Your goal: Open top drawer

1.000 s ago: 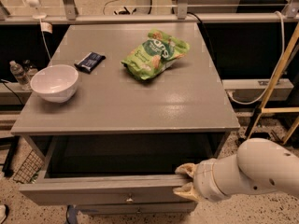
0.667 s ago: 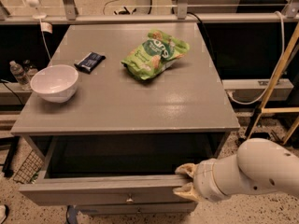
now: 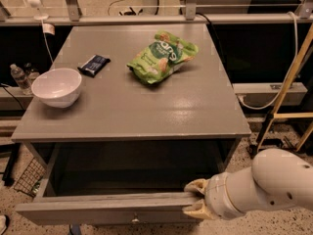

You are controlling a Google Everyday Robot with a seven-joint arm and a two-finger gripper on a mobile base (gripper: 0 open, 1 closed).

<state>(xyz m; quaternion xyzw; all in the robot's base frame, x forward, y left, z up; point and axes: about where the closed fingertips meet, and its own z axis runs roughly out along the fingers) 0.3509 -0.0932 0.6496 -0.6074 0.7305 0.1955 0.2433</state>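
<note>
The top drawer (image 3: 98,212) of the grey table is pulled well out, and its dark inside shows under the tabletop. Its small metal knob (image 3: 133,220) sits low on the flat front. My gripper (image 3: 194,198) is at the right end of the drawer front. One beige fingertip (image 3: 196,185) is inside the drawer behind the front's top edge and the other is in front of it, so the gripper is shut on the drawer front. My white arm (image 3: 266,185) comes in from the lower right.
On the grey tabletop (image 3: 146,111) are a white bowl (image 3: 56,86) at the left, a dark snack bar (image 3: 94,64) and a green chip bag (image 3: 163,56). A wooden frame (image 3: 288,77) leans at the right. A wire basket (image 3: 28,176) sits on the floor at the left.
</note>
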